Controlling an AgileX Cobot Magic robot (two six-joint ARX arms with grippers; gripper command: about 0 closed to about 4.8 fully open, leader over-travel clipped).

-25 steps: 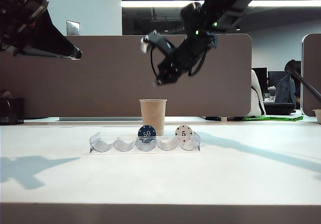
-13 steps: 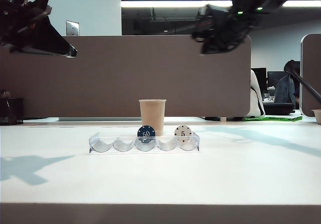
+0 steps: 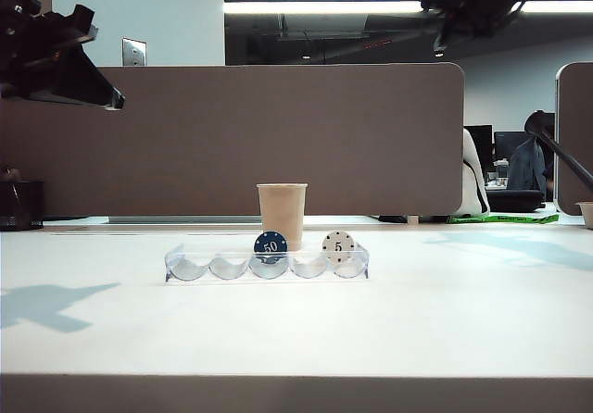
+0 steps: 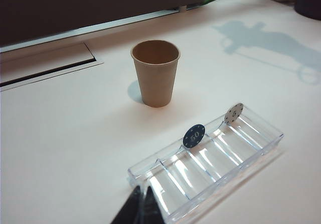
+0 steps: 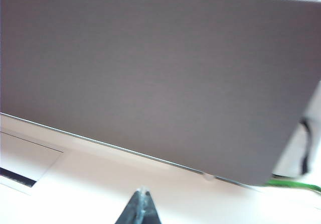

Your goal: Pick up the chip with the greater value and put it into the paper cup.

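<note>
Paper cup (image 3: 282,211) stands behind tray (image 3: 267,267); left gripper (image 4: 140,206) and right gripper (image 5: 142,207) closed, empty.

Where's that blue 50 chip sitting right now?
The blue 50 chip stands upright in the clear tray, mid-table in the exterior view, just in front of the paper cup, left of the white 5 chip.

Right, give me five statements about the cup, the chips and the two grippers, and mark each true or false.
1. The paper cup stands upright behind the clear tray. True.
2. The blue 50 chip lies flat on the table. False: it stands on edge in the tray.
3. The white 5 chip stands in the tray. True.
4. The right gripper holds a chip. False: it is shut on nothing, raised high above the table.
5. The left gripper is wide open. False: its tips meet, above the tray's near end.
</note>
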